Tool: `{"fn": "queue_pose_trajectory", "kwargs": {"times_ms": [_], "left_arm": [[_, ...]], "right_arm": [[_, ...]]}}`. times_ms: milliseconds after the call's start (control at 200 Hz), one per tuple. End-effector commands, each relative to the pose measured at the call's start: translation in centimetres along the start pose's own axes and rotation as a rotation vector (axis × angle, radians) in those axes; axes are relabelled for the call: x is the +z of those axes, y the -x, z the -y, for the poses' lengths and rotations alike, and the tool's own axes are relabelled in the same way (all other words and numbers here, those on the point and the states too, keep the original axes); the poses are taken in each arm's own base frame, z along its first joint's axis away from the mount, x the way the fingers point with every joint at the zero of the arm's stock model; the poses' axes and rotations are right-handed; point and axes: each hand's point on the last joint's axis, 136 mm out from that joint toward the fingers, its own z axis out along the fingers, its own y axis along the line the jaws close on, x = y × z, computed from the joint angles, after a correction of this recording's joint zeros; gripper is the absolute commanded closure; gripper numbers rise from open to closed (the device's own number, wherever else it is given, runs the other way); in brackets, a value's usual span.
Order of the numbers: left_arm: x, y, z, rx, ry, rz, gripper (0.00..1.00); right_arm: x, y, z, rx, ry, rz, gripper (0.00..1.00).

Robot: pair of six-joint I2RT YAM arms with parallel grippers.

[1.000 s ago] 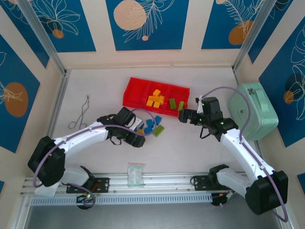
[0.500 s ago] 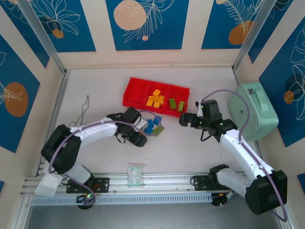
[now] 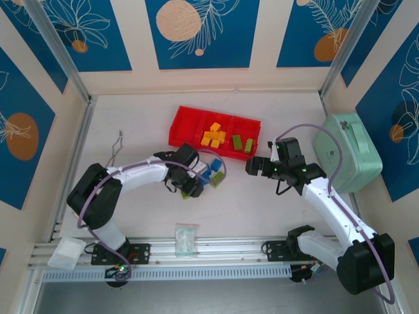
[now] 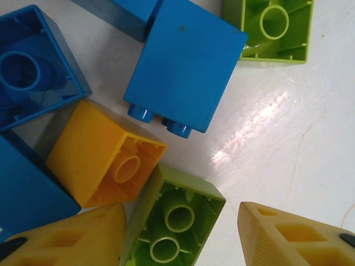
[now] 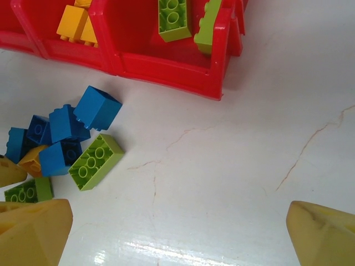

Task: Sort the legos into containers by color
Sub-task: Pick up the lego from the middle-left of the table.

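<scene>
"How's the left pincer (image 4: 180, 239)?"
"Spread open, empty. A green brick (image 4: 172, 219) lies hollow side up between its fingers, with its long axis pointing ahead."
"And the right pincer (image 5: 177, 227)?"
"Also open, with the red tray (image 5: 166, 75) ahead."

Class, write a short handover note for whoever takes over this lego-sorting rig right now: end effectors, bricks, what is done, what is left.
Left end effector: open, low over the loose pile, a lime green brick between its fingers, not gripped.
Right end effector: open, empty, over bare table near the red tray.
Done: orange-yellow bricks in the middle compartment, lime green bricks in the right one.
To do: the pile's blue bricks, a second lime green brick and an orange-yellow brick; no blue is in the tray yet.
</scene>
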Motion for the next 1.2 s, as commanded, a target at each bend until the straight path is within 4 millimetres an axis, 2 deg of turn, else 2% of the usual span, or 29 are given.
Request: {"fn": "queue_pose_trajectory", "kwargs": {"times_ms": [0,75,235,440,805,950,1196], "left_arm": [[1.1,-3.2,-0.8,-0.021,0.042,-0.121,0.43],[0.9,-3.8,-1.5,-0.025,0.085,-0.134,0.38],[0.6,-4.3,-1.6,-0.019,0.111,-0.142,0.37],[1.0,-5.5,-1.7,-0.091,0.138,-0.187,0.43],[1.7,-6.2,-0.4,-0.079,0.136,-0.200,0.44],[1.8,-6.6,-0.5,-0.095,0.145,-0.205,0.52],[1.1,-6.6,-1.0,-0.136,0.183,-0.184,0.74]], "right_arm": [[0.1,-0.7,-0.5,0.018,0.036,-0.033,0.01],[0.2,-0.7,-0.5,0.023,0.041,-0.038,0.01],[0.4,-0.9,-0.6,0.026,0.043,-0.049,0.01],[0.3,-1.1,-0.6,0.028,0.045,-0.059,0.01],[0.4,-1.7,-0.3,0.033,0.036,-0.065,0.01],[0.2,-1.7,-0.2,0.038,0.035,-0.058,0.01],[-0.4,-1.4,0.5,0.064,-0.004,-0.013,0.01]]}}
